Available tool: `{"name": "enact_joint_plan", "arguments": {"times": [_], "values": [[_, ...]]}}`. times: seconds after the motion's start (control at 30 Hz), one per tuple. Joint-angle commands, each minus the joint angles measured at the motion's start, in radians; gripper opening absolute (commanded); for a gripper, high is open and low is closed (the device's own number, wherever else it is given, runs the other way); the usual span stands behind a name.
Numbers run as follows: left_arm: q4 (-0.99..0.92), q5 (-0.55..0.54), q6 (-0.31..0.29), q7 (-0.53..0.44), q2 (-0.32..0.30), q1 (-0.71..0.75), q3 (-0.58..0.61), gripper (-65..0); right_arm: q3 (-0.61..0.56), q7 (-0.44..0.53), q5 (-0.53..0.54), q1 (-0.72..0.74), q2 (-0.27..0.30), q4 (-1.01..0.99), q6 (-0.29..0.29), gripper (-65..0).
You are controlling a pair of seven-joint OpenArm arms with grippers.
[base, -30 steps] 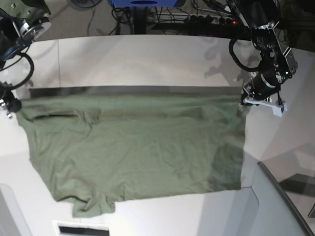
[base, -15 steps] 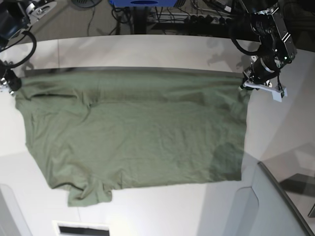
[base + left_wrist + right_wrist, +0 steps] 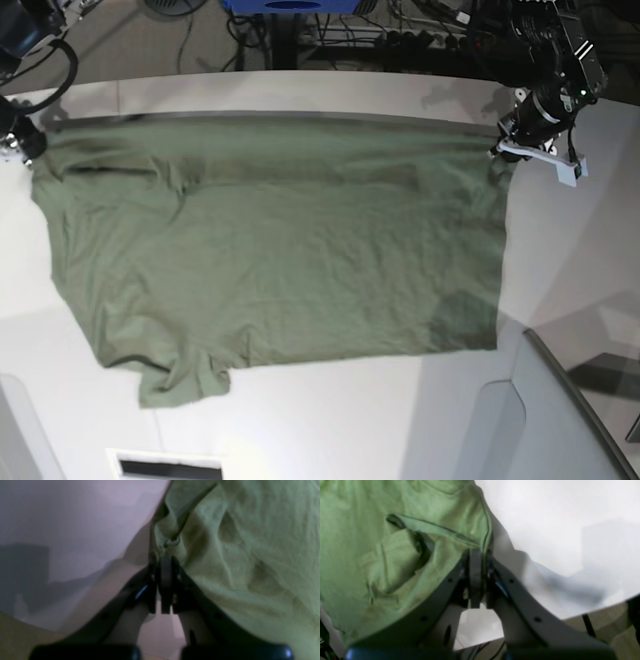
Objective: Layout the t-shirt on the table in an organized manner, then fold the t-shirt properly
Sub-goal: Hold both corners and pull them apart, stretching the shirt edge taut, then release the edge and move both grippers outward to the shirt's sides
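The olive-green t-shirt (image 3: 270, 250) lies spread across the white table (image 3: 300, 90), its far edge stretched in a straight line between both grippers. My left gripper (image 3: 503, 150) is shut on the shirt's far right corner. In the left wrist view, the left gripper (image 3: 163, 555) pinches bunched t-shirt cloth (image 3: 237, 542) above the table (image 3: 62, 517). My right gripper (image 3: 22, 148) is shut on the far left corner. In the right wrist view, the right gripper (image 3: 476, 555) grips the t-shirt's (image 3: 382, 555) hemmed edge. One sleeve (image 3: 185, 380) sticks out crumpled at the near left.
A grey angled panel (image 3: 560, 420) rises at the near right corner. A white piece with a dark slot (image 3: 165, 465) sits at the front edge. Cables and a blue object (image 3: 290, 5) lie beyond the table's far edge.
Both grippers have pulled the shirt's far edge toward the back of the table. The whole shirt slid away with them and lies flatter.
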Motion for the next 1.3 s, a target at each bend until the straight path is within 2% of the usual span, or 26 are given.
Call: {"name": "enact_joint_plan", "arguments": {"times": [0.0,0.13,0.37,0.9,0.97,1.03,1.1,1.13,1.2,1.27], "values": [[0.020,-0.001,0.003,-0.019,-0.012,0.006,-0.004,-65.0,0.005,0.020,0.020,-0.001,0.023,0.021,0.004,-64.8],[0.020,-0.001,0.003,-0.021,-0.012,0.023,-0.010,-65.0,0.005,0.020,0.020,-0.012,0.023,0.021,0.004,-64.8],[0.017,-0.001,0.003,-0.100,-0.010,0.079,-0.004,-65.0,0.042,0.014,0.020,-0.036,0.023,0.021,0.004,-64.8],[0.016,0.001,0.003,-0.099,-0.012,0.082,-0.004,-65.0,0.042,0.020,0.020,-0.053,0.007,0.021,0.002,-64.1],[0.014,0.001,0.003,-0.099,-0.012,0.082,-0.004,-65.0,0.070,0.018,0.018,-0.053,-0.006,0.021,-0.001,-63.8],[0.014,0.001,0.003,-0.097,-0.012,0.082,-0.004,-65.0,0.100,0.012,0.017,-0.050,-0.009,0.030,-0.001,-59.7],[0.016,0.001,0.003,-0.097,-0.012,0.082,-0.004,-65.0,0.111,0.011,0.017,-0.052,-0.011,0.049,-0.002,-51.6],[0.019,0.001,0.003,-0.097,-0.012,0.082,-0.004,-63.7,0.113,0.011,0.015,-0.053,-0.011,0.058,-0.002,-47.9],[0.019,0.001,0.003,-0.097,-0.010,0.088,-0.005,-50.7,0.116,0.011,0.015,-0.053,-0.011,0.076,-0.002,-41.0],[0.022,0.001,0.003,-0.097,-0.010,0.092,-0.005,-41.3,0.117,0.008,0.015,-0.055,-0.011,0.091,-0.002,-38.6]]}}
